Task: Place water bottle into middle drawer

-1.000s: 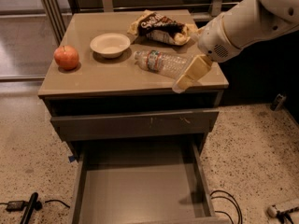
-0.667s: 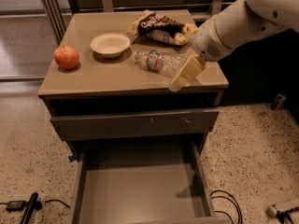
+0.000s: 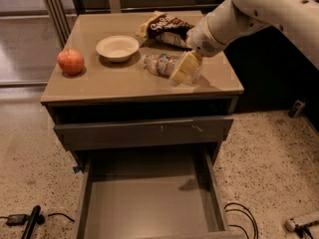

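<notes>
The water bottle [image 3: 162, 64] lies on its side on the cabinet top [image 3: 109, 81], clear plastic with a coloured label band, its right end showing past my gripper. My gripper [image 3: 183, 69], with pale yellowish fingers, hangs from the white arm over the bottle's right half, at or just above it. The middle drawer [image 3: 149, 198] is pulled out below the cabinet front, grey-brown with a plain flat bottom and nothing in it.
A red apple [image 3: 71, 61] sits at the top's left edge. A white bowl [image 3: 117, 47] stands left of the bottle. A snack bag [image 3: 164, 28] lies at the back. The upper drawer [image 3: 144, 131] is shut. Cables [image 3: 241, 218] lie on the floor.
My gripper has moved left and down along the cabinet top, from the bottle's right side onto its right half. The bottle has not moved.
</notes>
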Action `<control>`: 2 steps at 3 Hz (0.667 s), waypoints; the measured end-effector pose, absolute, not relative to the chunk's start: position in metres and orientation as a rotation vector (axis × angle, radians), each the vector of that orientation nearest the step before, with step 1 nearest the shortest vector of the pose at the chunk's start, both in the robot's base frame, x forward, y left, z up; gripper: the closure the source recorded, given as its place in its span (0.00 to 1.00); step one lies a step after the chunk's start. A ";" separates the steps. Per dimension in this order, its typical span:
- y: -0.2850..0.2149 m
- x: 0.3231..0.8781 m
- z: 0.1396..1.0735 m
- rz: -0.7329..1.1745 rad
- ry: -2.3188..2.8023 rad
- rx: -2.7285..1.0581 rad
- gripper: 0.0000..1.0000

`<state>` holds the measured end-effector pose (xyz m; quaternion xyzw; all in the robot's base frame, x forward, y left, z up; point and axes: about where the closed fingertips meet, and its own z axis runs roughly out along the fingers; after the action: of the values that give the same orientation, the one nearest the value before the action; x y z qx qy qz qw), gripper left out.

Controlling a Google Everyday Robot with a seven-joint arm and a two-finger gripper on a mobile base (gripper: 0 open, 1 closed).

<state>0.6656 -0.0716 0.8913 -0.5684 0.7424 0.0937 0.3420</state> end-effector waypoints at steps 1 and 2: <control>-0.072 0.666 0.891 0.244 1.930 -1.478 0.00; -0.055 0.677 0.883 0.253 1.908 -1.493 0.00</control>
<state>0.6770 -0.0553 0.8827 -0.5751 0.7351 0.0976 0.3455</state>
